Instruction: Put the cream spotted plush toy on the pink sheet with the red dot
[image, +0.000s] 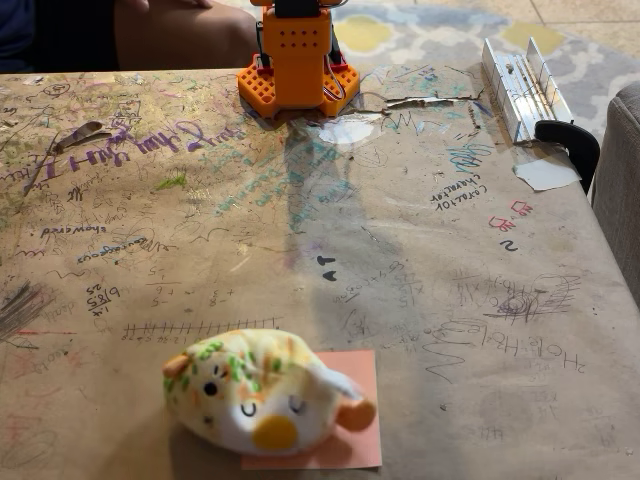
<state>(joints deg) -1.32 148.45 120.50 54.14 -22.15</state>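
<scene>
Nearest you, cream spotted plush toy (262, 392) lies on the pink sheet with the red dot (350, 412) near the desk (420, 260) front edge, overhanging its left side. Risk: a nudge rolls it off. Gripper state: cannot tell. No containers present.

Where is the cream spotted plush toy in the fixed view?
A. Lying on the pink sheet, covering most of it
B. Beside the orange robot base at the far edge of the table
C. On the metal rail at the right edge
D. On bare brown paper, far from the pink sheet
A: the cream spotted plush toy lies on the pink sheet, whose right and lower edges stick out from under it.
</scene>
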